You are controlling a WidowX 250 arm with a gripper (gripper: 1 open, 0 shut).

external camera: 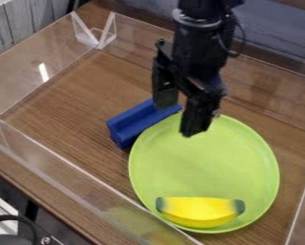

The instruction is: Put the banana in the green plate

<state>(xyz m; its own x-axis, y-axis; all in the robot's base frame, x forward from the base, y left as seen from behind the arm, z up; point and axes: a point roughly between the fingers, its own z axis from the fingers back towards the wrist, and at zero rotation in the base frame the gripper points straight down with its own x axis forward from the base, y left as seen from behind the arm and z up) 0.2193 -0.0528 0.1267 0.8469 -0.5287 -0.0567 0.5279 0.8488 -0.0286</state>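
The lime-green plate [231, 153] fills the right front of the wooden table. A small yellow banana [201, 209] with dark tips lies inside the plate against its near rim. My black gripper [181, 107] hangs pointing down over the plate's far left edge, well above and behind the banana. Its two fingers stand apart with nothing between them, so it is open. The gripper hides part of the blue block behind it.
A blue rectangular block [133, 122] lies just left of the plate, touching or nearly touching its rim. Clear acrylic walls [40, 67] fence the table at the left and front. A clear triangular stand [94, 33] sits at the back left.
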